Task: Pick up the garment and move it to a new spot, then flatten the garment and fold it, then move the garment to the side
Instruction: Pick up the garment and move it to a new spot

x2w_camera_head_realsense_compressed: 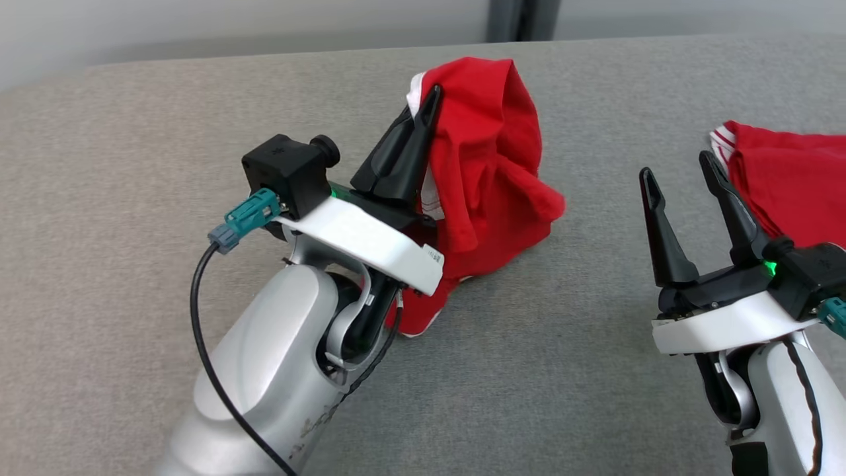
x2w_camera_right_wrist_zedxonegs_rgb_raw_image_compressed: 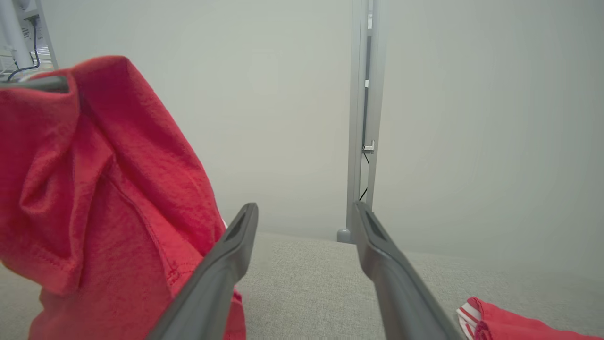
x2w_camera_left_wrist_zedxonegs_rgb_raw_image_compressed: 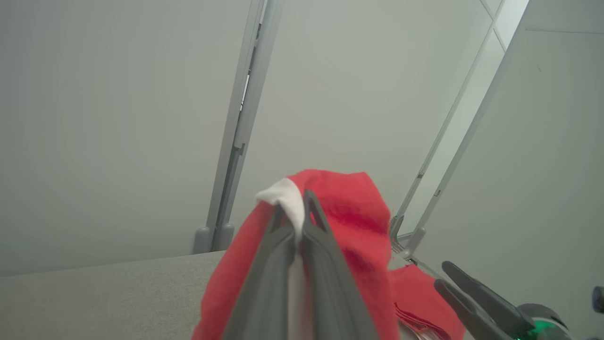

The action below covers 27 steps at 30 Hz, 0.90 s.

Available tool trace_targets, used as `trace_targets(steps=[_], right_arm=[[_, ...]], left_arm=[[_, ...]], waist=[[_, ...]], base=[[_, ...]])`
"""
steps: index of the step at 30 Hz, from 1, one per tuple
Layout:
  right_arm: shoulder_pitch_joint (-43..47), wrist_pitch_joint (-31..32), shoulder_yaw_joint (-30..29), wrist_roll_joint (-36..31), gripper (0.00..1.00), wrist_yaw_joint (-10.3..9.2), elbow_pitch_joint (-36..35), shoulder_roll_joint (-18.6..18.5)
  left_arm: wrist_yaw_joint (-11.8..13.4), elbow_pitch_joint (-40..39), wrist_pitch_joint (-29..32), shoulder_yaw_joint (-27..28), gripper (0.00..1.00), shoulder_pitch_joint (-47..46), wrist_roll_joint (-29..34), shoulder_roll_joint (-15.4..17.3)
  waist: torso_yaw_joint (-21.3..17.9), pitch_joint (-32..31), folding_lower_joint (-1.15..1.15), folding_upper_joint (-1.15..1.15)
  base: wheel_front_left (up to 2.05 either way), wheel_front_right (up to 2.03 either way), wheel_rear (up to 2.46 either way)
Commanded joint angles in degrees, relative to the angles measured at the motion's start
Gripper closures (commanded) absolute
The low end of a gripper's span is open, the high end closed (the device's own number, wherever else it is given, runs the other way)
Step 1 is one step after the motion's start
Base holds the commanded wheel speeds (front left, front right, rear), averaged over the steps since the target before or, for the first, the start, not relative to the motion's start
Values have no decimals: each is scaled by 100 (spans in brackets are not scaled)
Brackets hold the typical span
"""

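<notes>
Left gripper (x2w_camera_head_realsense_compressed: 433,98) fully closed on the garment (x2w_camera_head_realsense_compressed: 489,152), pinching its white-trimmed edge right at the fingertips; the left wrist view shows the same, with white trim squeezed between the two dark fingers (x2w_camera_left_wrist_zedxonegs_rgb_raw_image_compressed: 325,255) and red cloth bunched past the tips. Garment is a red piece lifted into a crumpled peak: it hangs from the left gripper's tips and drapes down its right side, with the lower hem on the grey fabric surface (x2w_camera_head_realsense_compressed: 198,132) under the wrist. Right gripper (x2w_camera_head_realsense_compressed: 677,168) sits well apart to the right of the left one, jaws spread wide with nothing between them, fingers pointing away from the robot. From the right wrist view the garment (x2w_camera_right_wrist_zedxonegs_rgb_raw_image_compressed: 94,179) hangs to the left of the right gripper (x2w_camera_right_wrist_zedxonegs_rgb_raw_image_compressed: 306,210), close beside its left finger; contact can't be judged. Second red cloth (x2w_camera_head_realsense_compressed: 786,178), white-striped at the edge, lies flat on the surface just beyond and right of the right gripper; whether the finger touches it is unclear. Pale wall and a metal post (x2w_camera_right_wrist_zedxonegs_rgb_raw_image_compressed: 363,118) stand behind the surface.
</notes>
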Motion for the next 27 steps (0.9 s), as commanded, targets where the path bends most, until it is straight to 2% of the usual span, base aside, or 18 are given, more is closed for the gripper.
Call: trace_targets(steps=[1, 4, 5, 7, 11, 13, 18, 21, 22, 27], right_arm=[[-45, -40, -11, 10, 0, -3, 28, 12], [-31, -43, -35, 7, 0, -3, 26, 47], [-17, -43, -43, -4, 0, -3, 25, 58], [5, -43, -51, -7, 0, -3, 10, 82], [38, -42, -91, -30, 0, -3, -14, 114], [46, -41, -127, -45, 0, -3, -27, 124], [114, -40, -191, -68, 0, -3, -46, 121], [207, -41, -170, -63, 0, -3, -30, 86], [207, -41, -170, -63, 0, -3, -30, 86], [335, -41, -108, -51, 0, -3, 46, 11]], left_arm=[[96, 42, -93, -82, 100, -142, -131, 13], [92, 180, -141, -602, 100, -236, -430, 7], [66, 202, -162, -797, 70, -262, -548, 19], [26, 296, -192, -1221, 1, -305, -634, 24], [-123, 403, -303, -1929, 0, -337, -884, 23], [-169, 421, -415, -2076, 0, -380, -1030, 25], [-50, 674, -691, -1856, 0, -446, -1092, 50], [27, 844, -805, -1657, 0, -457, -876, 338], [27, 844, -805, -1657, 0, -457, -876, 338], [182, 987, -899, -1413, 0, -99, -308, 892]], waist=[[-181, 91, 0, 0], [-344, 137, 0, 0], [-391, 146, 0, 0], [-466, 156, 0, 0], [-531, 137, 0, 0], [-512, 113, 0, 0], [-346, -36, 0, 0], [-202, -155, 0, 0], [-202, -155, 0, 0], [36, -362, 0, 0]], base=[[0, 0, 0], [0, 0, 0], [0, 0, 0], [0, 0, 0], [0, 0, 0], [0, 0, 0], [0, 0, 0], [0, 0, 0], [0, 0, 0], [0, 0, 0]])
